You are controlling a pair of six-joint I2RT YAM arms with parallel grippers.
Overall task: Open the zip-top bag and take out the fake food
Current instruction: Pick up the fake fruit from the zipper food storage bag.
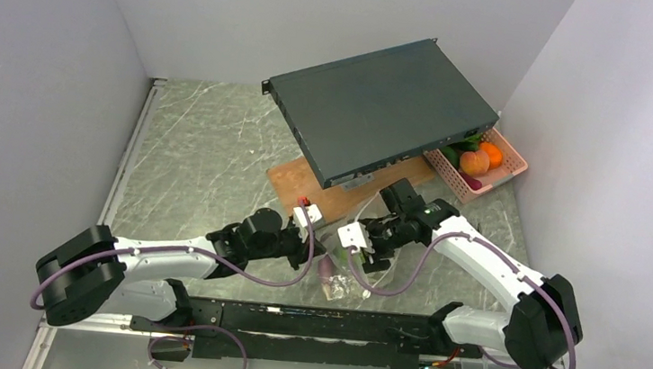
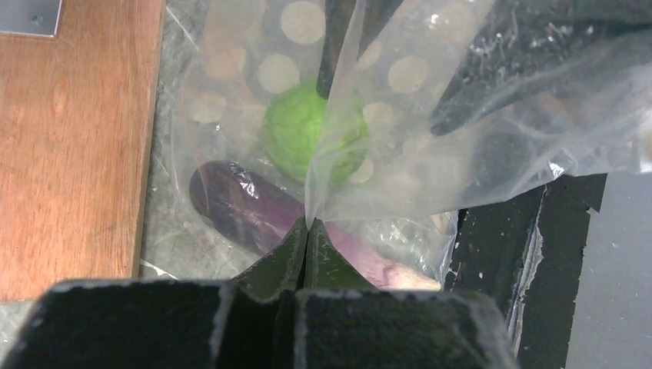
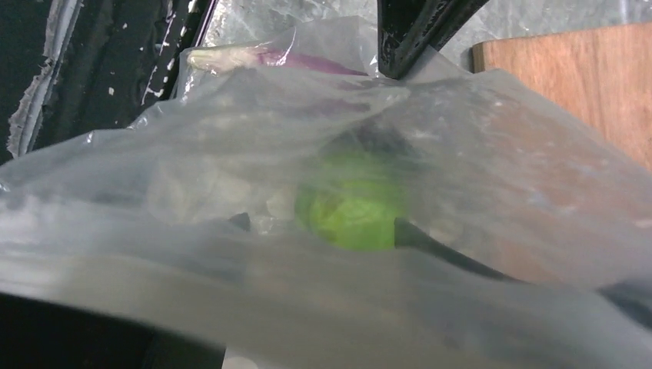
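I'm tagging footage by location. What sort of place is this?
Probably a robot lab test cell: plain grey walls box in a marble-look table, two arms are bolted at its edge, and the props are staged: a basket of toy food and a rack unit.

Free room: bare table (image 1: pixel 198 163) left of the wooden board (image 1: pixel 291 181), open up to the left wall (image 1: pixel 44 76). Obstacles: black case (image 1: pixel 380 108) lying over the board and the left end of the pink basket (image 1: pixel 512 166); black rail (image 1: pixel 309 323) just beside the bag (image 1: pixel 337 271); left gripper (image 2: pixel 307 231) and right gripper (image 1: pixel 360 245) crowding the bag from 2 sides.
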